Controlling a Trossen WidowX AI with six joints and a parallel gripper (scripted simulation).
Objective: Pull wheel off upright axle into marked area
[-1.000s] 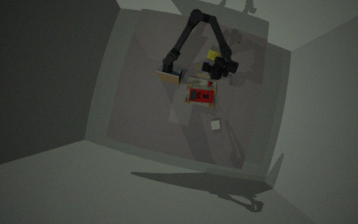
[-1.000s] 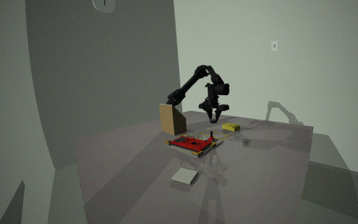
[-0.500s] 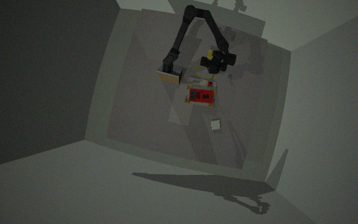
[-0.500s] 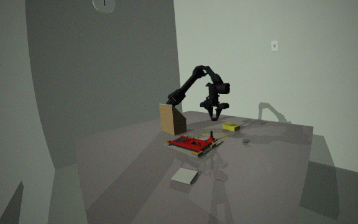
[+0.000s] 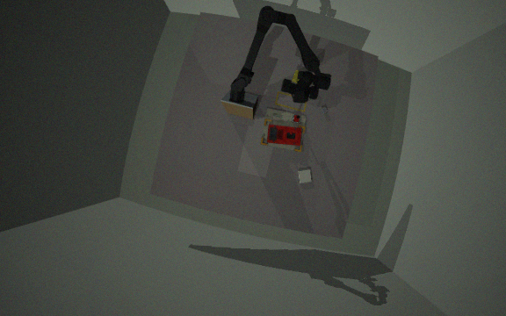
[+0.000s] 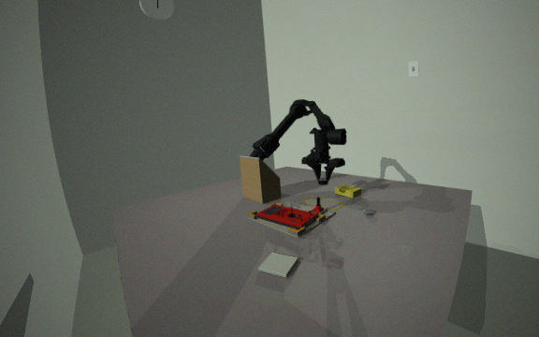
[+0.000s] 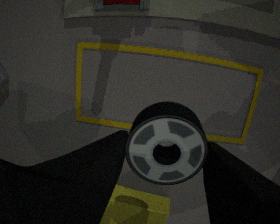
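one black robot arm [image 5: 299, 39] [image 6: 283, 132] holds one wheel [image 6: 323, 181] [image 7: 166, 150] above a table [image 5: 209, 175] [image 6: 382, 271].

in the wrist view's lower middle, the single gripper [image 5: 302, 88] [image 6: 323, 182] [image 7: 167, 144] pinches the wheel between its two fingers; the wheel's spoked grey face points toward the camera, its central axis running nearly along the line of sight. one yellow outlined area [image 5: 291, 107] [image 6: 303, 201] [image 7: 78, 82] lies beyond, its long side running left to right. one yellow block [image 5: 295, 76] [image 6: 348, 191] [image 7: 158, 202] is at lower middle. one upright axle [image 6: 318, 202] stands right of centre in the exterior view, without the wheel.
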